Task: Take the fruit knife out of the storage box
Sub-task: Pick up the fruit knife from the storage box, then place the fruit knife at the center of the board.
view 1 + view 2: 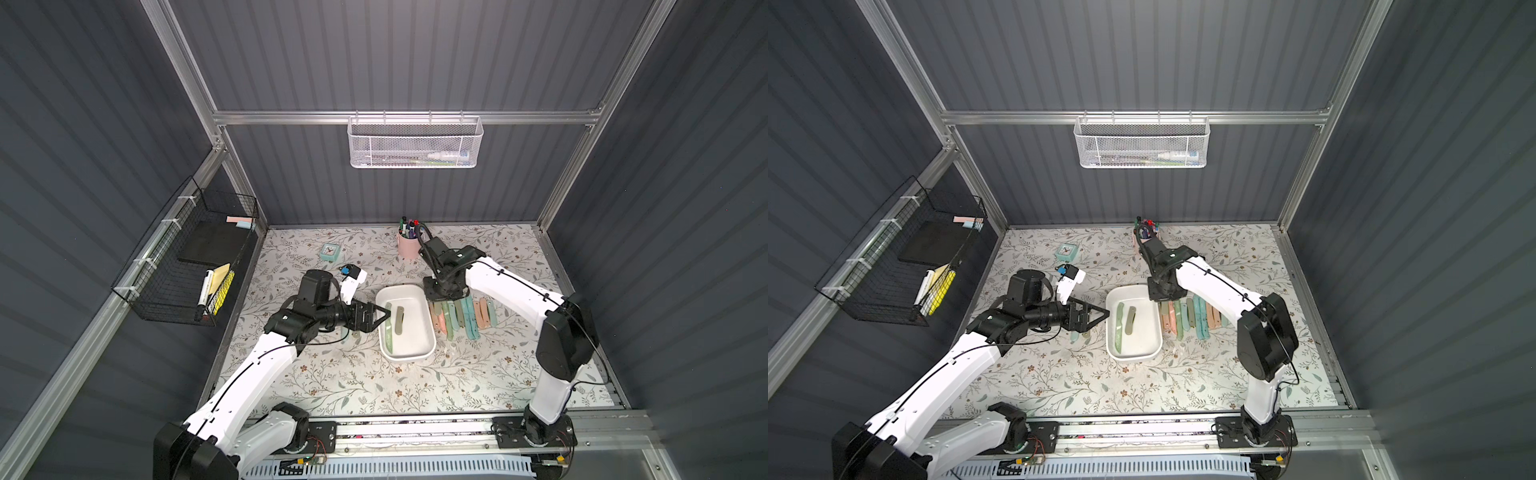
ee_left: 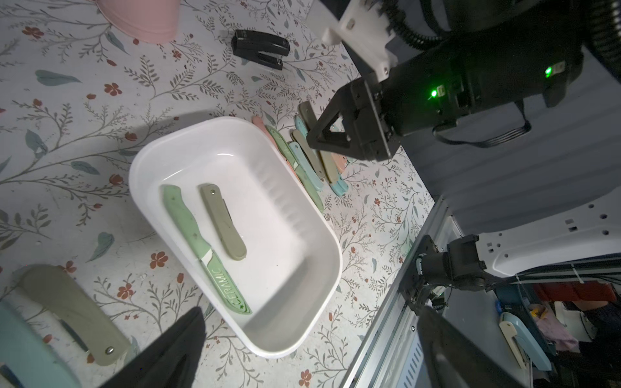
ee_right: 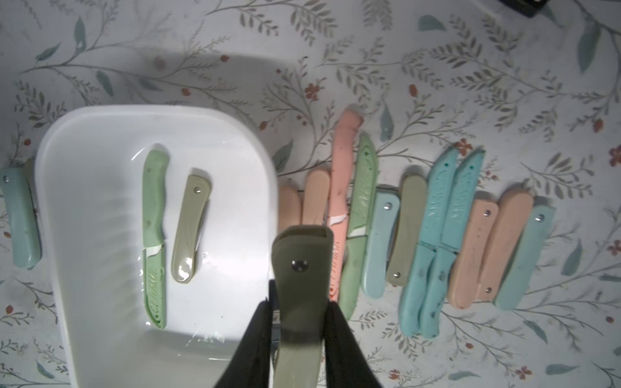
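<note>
Clamping an olive folding knife (image 3: 302,268), the right gripper (image 3: 299,304) hangs above the right rim of the storage box (image 3: 50,201), so that one looks nearly out (not yet laid down). Inside lie a green ceramic knife (image 2: 198,242) and a second olive folder (image 2: 223,221). The left gripper (image 1: 380,316), jaws wide and empty, sits at the left rim; a row of knives (image 3: 437,235) lies just right.

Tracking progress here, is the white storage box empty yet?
Not empty. Inside the storage box lie a green sheathed knife and an olive folding knife, side by side.
</note>
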